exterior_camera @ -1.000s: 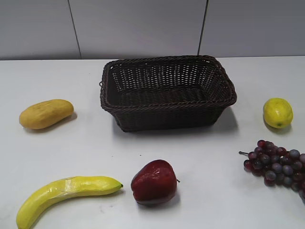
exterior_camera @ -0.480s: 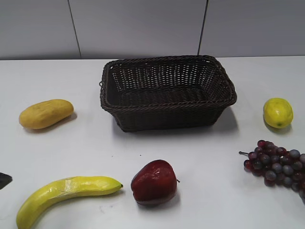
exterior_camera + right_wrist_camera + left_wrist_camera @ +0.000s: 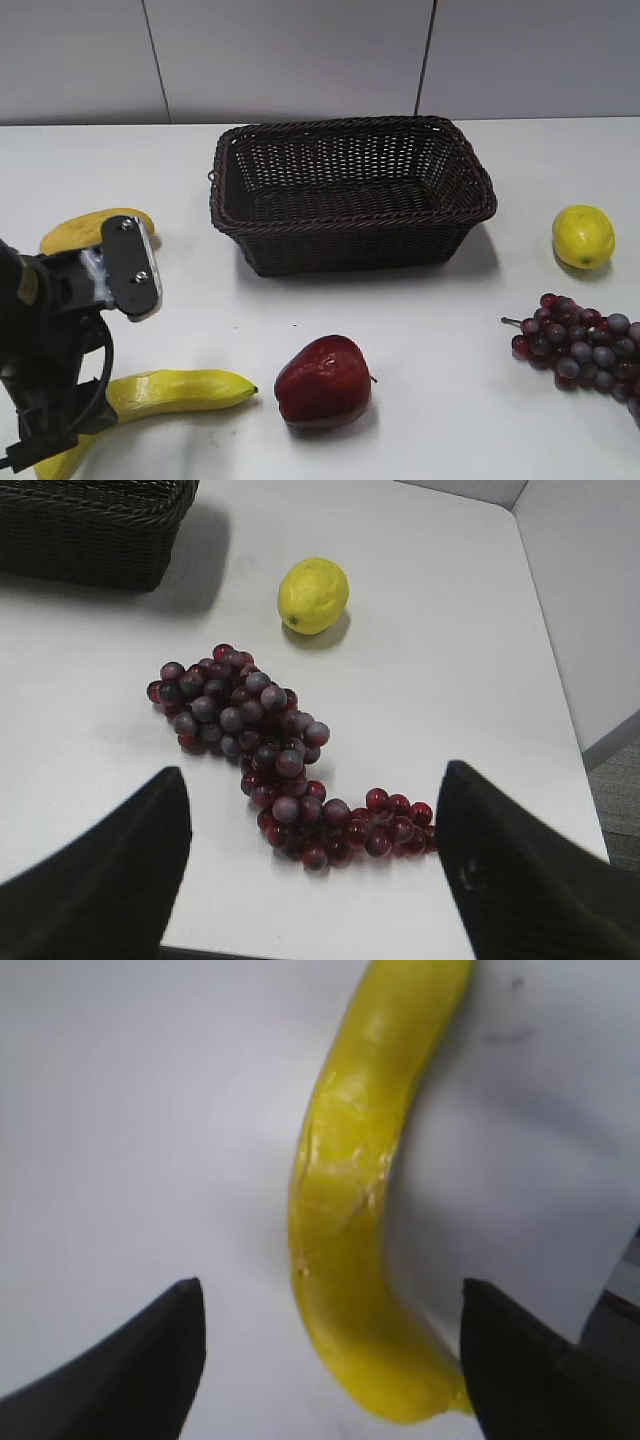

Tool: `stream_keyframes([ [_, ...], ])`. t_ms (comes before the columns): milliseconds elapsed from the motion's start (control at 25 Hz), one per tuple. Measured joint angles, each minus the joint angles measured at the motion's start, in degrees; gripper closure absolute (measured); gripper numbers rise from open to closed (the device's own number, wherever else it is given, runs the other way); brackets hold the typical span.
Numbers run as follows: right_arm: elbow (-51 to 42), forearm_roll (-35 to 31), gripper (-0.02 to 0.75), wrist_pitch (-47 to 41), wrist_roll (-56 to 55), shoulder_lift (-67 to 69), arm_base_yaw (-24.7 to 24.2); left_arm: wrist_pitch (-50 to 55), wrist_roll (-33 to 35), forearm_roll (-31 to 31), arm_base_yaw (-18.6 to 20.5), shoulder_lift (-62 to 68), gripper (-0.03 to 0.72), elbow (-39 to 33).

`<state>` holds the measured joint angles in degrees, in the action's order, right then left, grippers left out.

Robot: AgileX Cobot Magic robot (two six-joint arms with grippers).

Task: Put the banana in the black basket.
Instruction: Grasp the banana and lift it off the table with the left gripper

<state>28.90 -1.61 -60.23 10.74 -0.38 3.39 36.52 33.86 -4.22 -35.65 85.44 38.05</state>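
Note:
The banana (image 3: 190, 388) lies on the white table at the front left, dark tip pointing right toward the apple. In the left wrist view the banana (image 3: 350, 1210) runs from the top down between the fingers. My left gripper (image 3: 328, 1285) is open, its fingers on either side of the banana's lower end, above it and not touching. The left arm (image 3: 60, 340) covers the banana's left end in the exterior view. The black basket (image 3: 355, 222) stands empty at the back centre. My right gripper (image 3: 312, 770) is open and empty over the grapes, out of the exterior view.
A red apple (image 3: 323, 382) sits right of the banana's tip. A yellow-orange oval fruit (image 3: 85, 228) lies at the left, partly behind the left arm. A lemon (image 3: 582, 236) and purple grapes (image 3: 580, 345) lie at the right. The table's right edge shows in the right wrist view.
My left arm has come into the exterior view from the lower left and now stands over the banana's left end. The fruits and the basket have not moved.

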Motion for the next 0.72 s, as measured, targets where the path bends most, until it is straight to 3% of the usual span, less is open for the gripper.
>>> stream_keyframes([
  [520, 0.0, 0.0, 0.159, 0.0, 0.0, 0.0, 0.0, -4.7, 0.0, 4.2, 0.0, 12.1, 0.115, 0.2],
  [600, 0.0, 0.0, 0.159, 0.0, 0.0, 0.0, 0.0, -4.7, 0.0, 4.2, 0.0, 12.1, 0.182, 0.2],
  [720, 0.0, 0.0, 0.159, 0.0, 0.0, 0.0, 0.0, -4.7, 0.0, 4.2, 0.0, 12.1, 0.387, 0.2],
])
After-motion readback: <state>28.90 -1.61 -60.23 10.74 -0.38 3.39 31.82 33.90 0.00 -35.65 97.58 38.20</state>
